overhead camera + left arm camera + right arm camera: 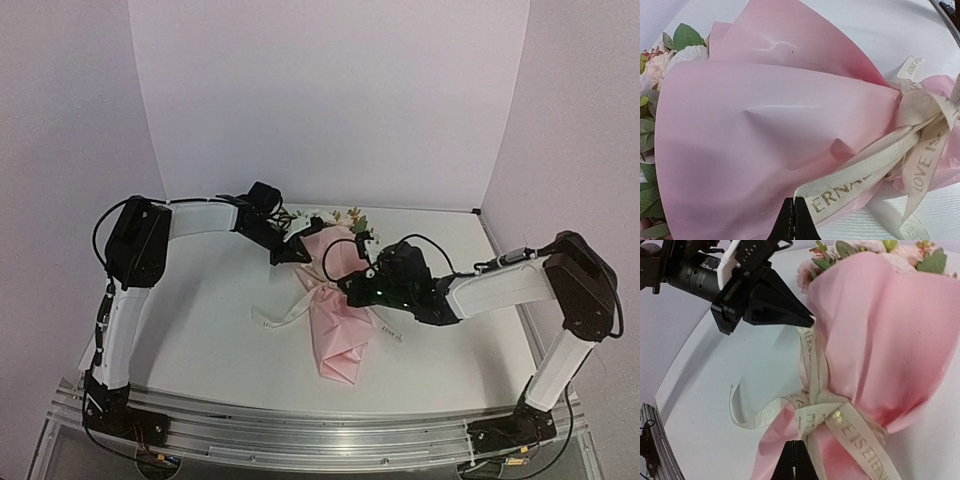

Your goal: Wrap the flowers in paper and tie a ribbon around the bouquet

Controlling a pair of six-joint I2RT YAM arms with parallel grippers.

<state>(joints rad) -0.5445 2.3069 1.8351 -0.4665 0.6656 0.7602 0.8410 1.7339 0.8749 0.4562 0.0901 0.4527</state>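
The bouquet (335, 300) lies on the white table, its flowers (335, 218) pointing to the far side. Light pink paper (765, 125) (880, 340) wraps the stems in a cone, with pink blooms and leaves (670, 55) (865, 247) at its mouth. The cream lettered ribbon (865, 170) (860, 435) is knotted around the cone's narrow waist. My left gripper (300, 252) (794, 200) (811, 319) is shut on a ribbon strand above the knot, pulled taut. At the knot, my right gripper (350, 290) (796, 442) is shut with a ribbon strand at its tips.
One loose ribbon tail (268, 320) curls on the table left of the cone, another (388, 330) trails to the right. An aluminium rail (320, 435) runs along the near edge. A white backdrop (330, 100) closes the far side.
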